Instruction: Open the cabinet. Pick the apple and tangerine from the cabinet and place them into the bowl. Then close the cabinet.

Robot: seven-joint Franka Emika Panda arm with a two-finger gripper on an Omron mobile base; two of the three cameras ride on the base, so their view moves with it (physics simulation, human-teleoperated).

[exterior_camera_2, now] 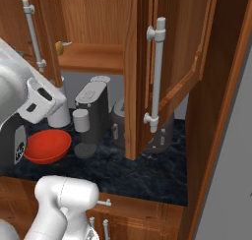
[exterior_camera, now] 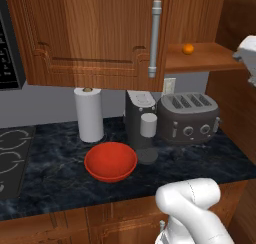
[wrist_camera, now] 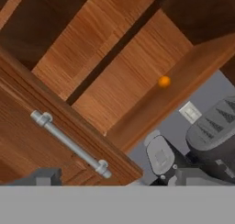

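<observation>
1. Nearest to the left base camera is the robot's white arm [exterior_camera: 192, 208], rising at the lower right.
2. Behind it, the red bowl [exterior_camera: 110, 161] sits on the dark marble tabletop [exterior_camera: 55, 163], with nothing in it as far as I can see.
3. Just behind the bowl there's a paper towel roll [exterior_camera: 89, 114], a coffee maker [exterior_camera: 140, 119] and a toaster [exterior_camera: 189, 117] in a row.
4. The cabinet [exterior_camera: 95, 33] has its right door [exterior_camera_2: 162, 72] swung open; the left door is partly open.
5. The tangerine [exterior_camera: 188, 49] sits on the bottom shelf [exterior_camera: 200, 58] on the more open side.
6. The apple [exterior_camera_2: 59, 48] peeks out yellowish at the shelf's left edge in the right base view, mostly hidden.
7. The hand [wrist_camera: 117, 179] is released, fingers wide apart, holding nothing, up near the cabinet.
</observation>
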